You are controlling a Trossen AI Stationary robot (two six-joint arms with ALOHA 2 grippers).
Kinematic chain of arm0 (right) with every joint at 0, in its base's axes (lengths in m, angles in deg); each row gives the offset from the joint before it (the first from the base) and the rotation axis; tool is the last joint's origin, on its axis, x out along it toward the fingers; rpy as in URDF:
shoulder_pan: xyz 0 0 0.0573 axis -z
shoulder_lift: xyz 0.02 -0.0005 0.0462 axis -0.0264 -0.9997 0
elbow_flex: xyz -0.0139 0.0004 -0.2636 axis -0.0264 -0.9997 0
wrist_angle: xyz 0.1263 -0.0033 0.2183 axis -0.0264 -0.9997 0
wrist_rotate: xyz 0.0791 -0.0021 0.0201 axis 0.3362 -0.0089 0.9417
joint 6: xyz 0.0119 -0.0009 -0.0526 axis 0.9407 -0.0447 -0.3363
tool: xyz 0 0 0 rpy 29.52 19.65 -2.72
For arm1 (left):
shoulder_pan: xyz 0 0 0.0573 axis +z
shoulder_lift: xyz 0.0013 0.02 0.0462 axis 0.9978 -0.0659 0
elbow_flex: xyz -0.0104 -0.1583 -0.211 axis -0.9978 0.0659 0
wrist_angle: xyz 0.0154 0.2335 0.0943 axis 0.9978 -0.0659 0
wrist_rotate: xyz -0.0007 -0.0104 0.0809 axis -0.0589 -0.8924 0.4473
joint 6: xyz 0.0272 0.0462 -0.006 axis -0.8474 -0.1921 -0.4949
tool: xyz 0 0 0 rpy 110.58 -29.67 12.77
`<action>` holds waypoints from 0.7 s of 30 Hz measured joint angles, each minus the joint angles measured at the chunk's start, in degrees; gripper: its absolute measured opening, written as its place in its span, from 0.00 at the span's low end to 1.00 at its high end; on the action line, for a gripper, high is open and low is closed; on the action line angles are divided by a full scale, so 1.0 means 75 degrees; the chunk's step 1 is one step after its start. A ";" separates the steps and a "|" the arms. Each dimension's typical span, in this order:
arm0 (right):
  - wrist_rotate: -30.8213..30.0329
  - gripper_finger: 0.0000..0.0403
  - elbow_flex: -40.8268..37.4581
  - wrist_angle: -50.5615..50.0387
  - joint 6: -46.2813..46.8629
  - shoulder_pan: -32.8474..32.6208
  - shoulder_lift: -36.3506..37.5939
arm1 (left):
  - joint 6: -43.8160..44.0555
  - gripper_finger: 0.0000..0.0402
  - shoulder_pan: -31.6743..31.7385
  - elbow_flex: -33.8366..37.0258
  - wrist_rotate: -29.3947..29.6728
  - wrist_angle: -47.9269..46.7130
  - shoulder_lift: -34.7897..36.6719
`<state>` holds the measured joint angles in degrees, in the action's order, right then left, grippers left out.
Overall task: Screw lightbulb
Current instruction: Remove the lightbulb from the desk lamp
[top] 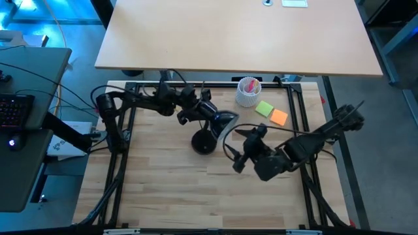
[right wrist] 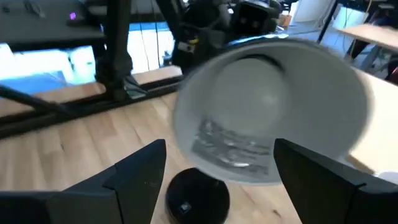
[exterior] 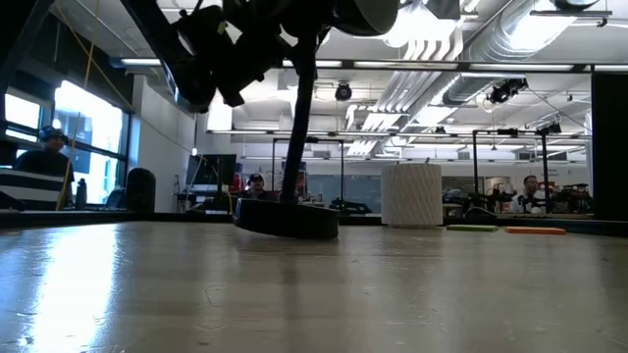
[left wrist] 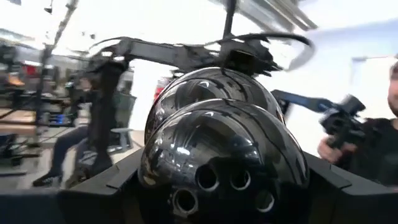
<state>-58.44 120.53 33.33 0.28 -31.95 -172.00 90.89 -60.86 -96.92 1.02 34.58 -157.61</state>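
Jaws first, high view: left gripper (top: 199, 112) is clamping the glossy black dome-shaped lamp head (top: 223, 121), which is sitting right at its fingertips. Right gripper (top: 243, 156) is hovering just short of the head's open side, with the round black lamp base (top: 202, 142) lying off to one side of its jaws. Small white rounded lightbulb is not making itself out from here.

Low view: lamp base (exterior: 287, 221) is resting tilted on the pale wooden table (exterior: 314, 294). Left gripper is merging into dark shapes overhead, so its jaws are not readable.

Left wrist view: lamp head (left wrist: 217, 155) is filling the whole gap between the jaws, and they are appearing to be pressing its flanks.

Right wrist view: right gripper (right wrist: 219, 148) is standing spread and empty. Straight ahead of the jaws, the head's pale inner bowl (right wrist: 323, 81) is facing them, and the lightbulb (right wrist: 264, 93) is seeming to sit deep inside it, blurred, with a silvery threaded glint nearer the jaws.

Handling, as judgement: bulb is looking light, smooth-skinned and breakable, so it is asking for a gentle pinch across its widest rounded part, axis in line with the socket. Metal threads are wanting to be left bare for turning in.
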 joint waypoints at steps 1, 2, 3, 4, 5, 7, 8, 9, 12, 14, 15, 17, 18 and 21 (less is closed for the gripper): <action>-0.0021 0.74 0.0000 -0.0010 -0.0137 0.0000 -0.0059 | 0.0004 0.66 0.0003 -0.0003 0.0102 -0.0004 -0.0045; -0.0016 0.74 0.0000 -0.0009 -0.0292 0.0000 -0.0108 | 0.0008 0.66 0.0006 -0.0008 0.0144 0.0007 -0.0094; 0.0010 0.74 0.0000 0.0013 -0.0380 0.0000 -0.0151 | 0.0025 0.66 -0.0006 -0.0010 0.0146 0.0018 -0.0142; 0.0010 0.74 0.0000 0.0027 -0.0452 0.0000 -0.0165 | 0.0042 0.66 -0.0013 -0.0018 0.0164 0.0026 -0.0197; 0.0013 0.74 0.0000 0.0021 -0.0568 0.0000 -0.0165 | 0.0058 0.66 -0.0029 -0.0030 0.0206 0.0030 -0.0243; -0.0020 0.74 0.0000 0.0012 -0.0765 0.0000 -0.0165 | 0.0079 0.67 -0.0064 -0.0034 0.0158 0.0034 -0.0262; -0.0067 0.74 0.0003 -0.0059 -0.0969 0.0000 -0.0165 | 0.0059 0.67 -0.0081 -0.0034 0.0088 0.0037 -0.0260; -0.0150 0.74 0.0003 -0.0181 -0.1204 0.0000 -0.0165 | 0.0031 0.67 -0.0094 -0.0034 -0.0015 0.0037 -0.0235; -0.0682 0.74 0.0003 -0.0449 -0.1468 0.0039 -0.0222 | 0.0037 0.67 -0.0100 -0.0031 -0.0364 0.0037 -0.0152; -0.0849 0.74 0.0003 -0.0510 -0.1401 0.0182 -0.0255 | 0.0132 0.67 -0.0063 -0.0031 -0.0378 0.0029 -0.0152; -0.0866 0.74 0.0003 -0.0426 -0.1197 0.0292 -0.0268 | 0.0186 0.67 -0.0024 -0.0030 -0.0439 0.0029 -0.0152; -0.0728 0.74 0.0003 -0.0256 -0.0709 0.0475 -0.0277 | 0.0259 0.67 0.0012 -0.0025 -0.0492 0.0026 -0.0152; -0.0538 0.74 0.0003 -0.0119 -0.0634 0.0555 -0.0288 | 0.0262 0.67 0.0029 -0.0025 -0.0534 0.0029 -0.0152; -0.0200 0.74 0.0003 0.0309 -0.0633 0.0662 -0.0337 | 0.0270 0.67 0.0082 -0.0025 -0.0720 0.0029 -0.0152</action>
<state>-59.94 120.56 35.65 -4.47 -26.98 -174.53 92.91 -60.24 -97.11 -4.38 34.79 -158.75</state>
